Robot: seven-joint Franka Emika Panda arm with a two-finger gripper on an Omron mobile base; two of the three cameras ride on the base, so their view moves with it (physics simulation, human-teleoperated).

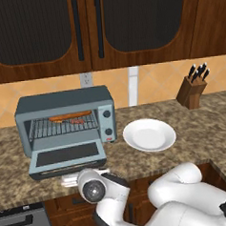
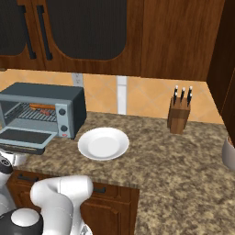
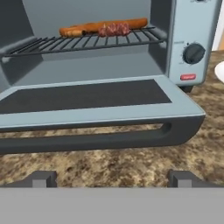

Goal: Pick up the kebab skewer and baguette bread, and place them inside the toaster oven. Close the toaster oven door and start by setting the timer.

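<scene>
The blue-grey toaster oven (image 1: 61,102) (image 2: 46,92) stands on the granite counter with its door (image 1: 65,156) (image 3: 87,96) folded down flat. On its wire rack lie the orange-brown baguette bread (image 3: 131,23) (image 1: 62,117) and, against its front, the kebab skewer (image 3: 113,29) (image 1: 78,120) with dark red meat. My gripper (image 3: 112,179) (image 1: 69,179) hovers low over the counter just in front of the door's bar handle (image 3: 96,140), open and holding nothing. Two knobs (image 3: 194,53) and a red button (image 3: 188,77) sit on the oven's right panel.
A white plate (image 1: 149,135) (image 2: 103,143) rests on the counter right of the oven. A knife block (image 1: 193,91) (image 2: 179,114) stands at the back right. Dark wooden cabinets hang above, and the counter's front edge runs just below the hand.
</scene>
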